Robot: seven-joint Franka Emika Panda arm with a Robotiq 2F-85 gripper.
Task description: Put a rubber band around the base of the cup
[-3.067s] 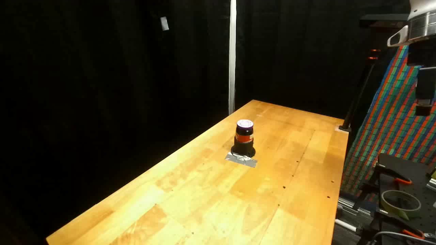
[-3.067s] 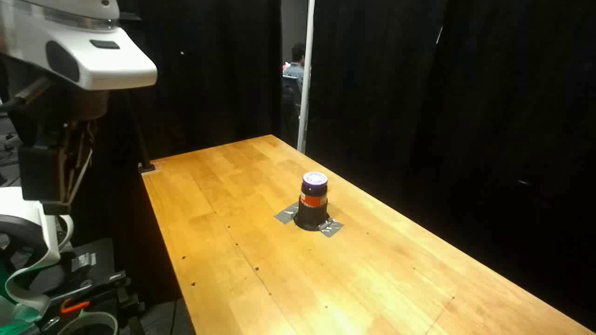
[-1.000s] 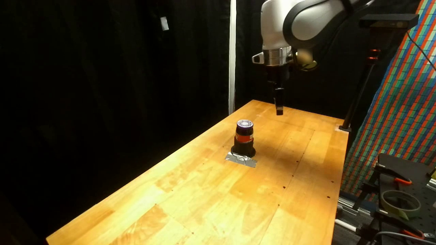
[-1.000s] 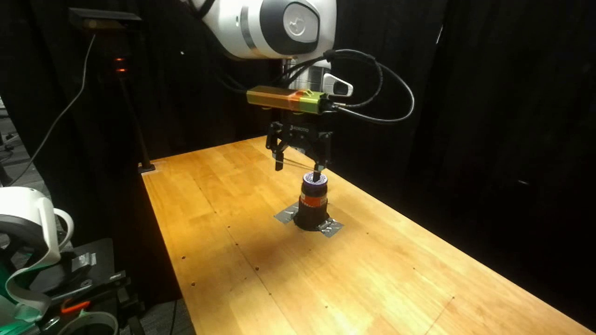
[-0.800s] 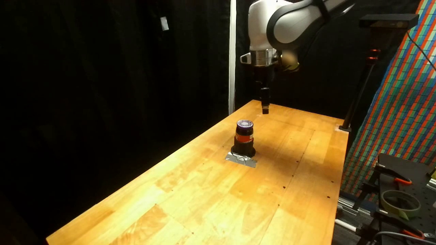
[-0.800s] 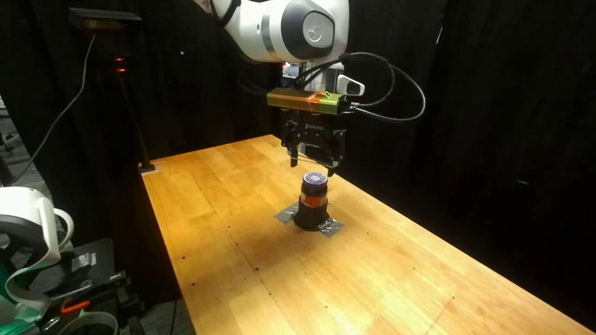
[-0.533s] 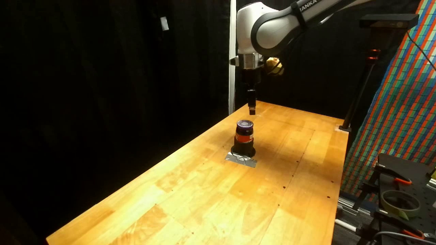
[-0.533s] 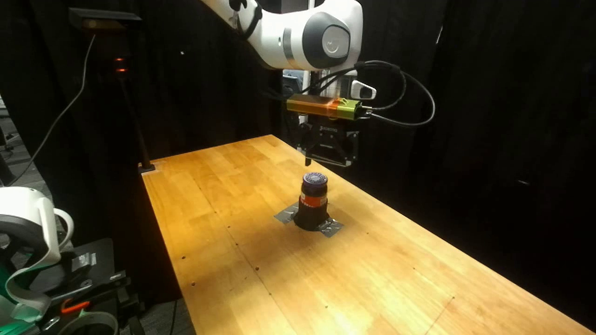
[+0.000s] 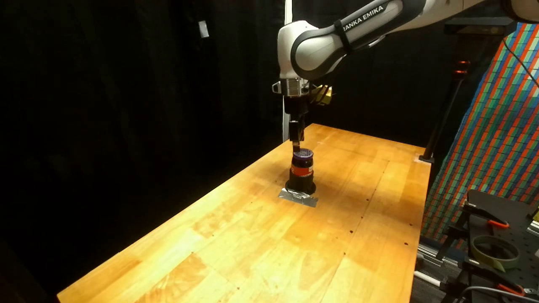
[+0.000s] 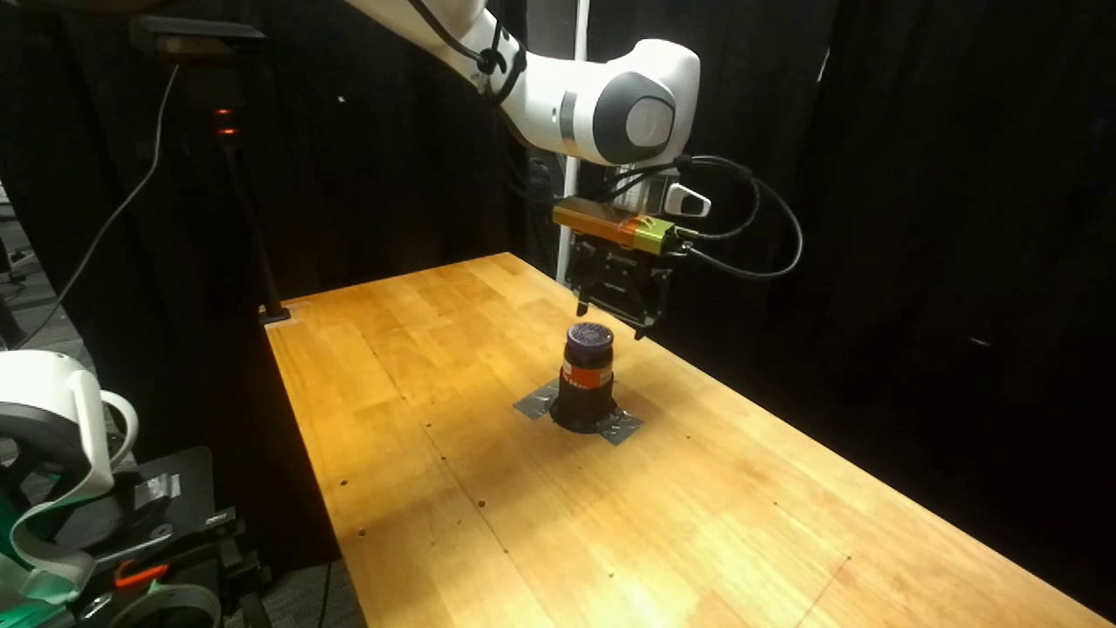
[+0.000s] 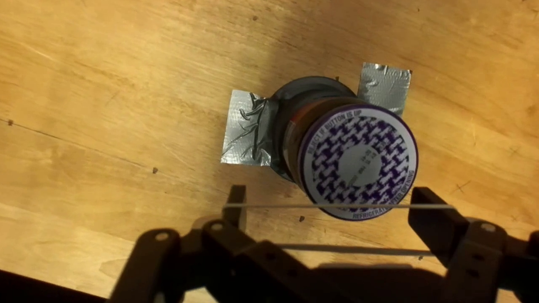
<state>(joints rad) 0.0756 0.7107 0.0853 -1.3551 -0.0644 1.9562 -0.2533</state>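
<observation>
The cup (image 9: 302, 170) is a dark, jar-like cylinder with an orange-red stripe. It stands upright on the table in both exterior views (image 10: 586, 375), its dark flared base taped down. In the wrist view, its white and purple lid (image 11: 360, 164) hides much of the base. My gripper (image 10: 612, 319) is open, pointing down near lid height, beyond the cup in this exterior view. A thin pale rubber band (image 11: 278, 206) is stretched around both fingers, its two strands spanning the gap. In the wrist view, one strand crosses in front of the lid's lower edge, between the fingertips (image 11: 334, 207).
Silver tape pieces (image 11: 248, 130) hold the base to the wooden table (image 9: 269, 261). A camera stand (image 9: 448, 105) rises at a table corner. A black side shelf with a tape roll (image 9: 494, 252) stands beside the table. Dark curtains hang behind.
The arm has come in over the table with the band on its open fingers. It has moved close to the cup, left in one view and right in another, then lowered. The cup has not moved.
</observation>
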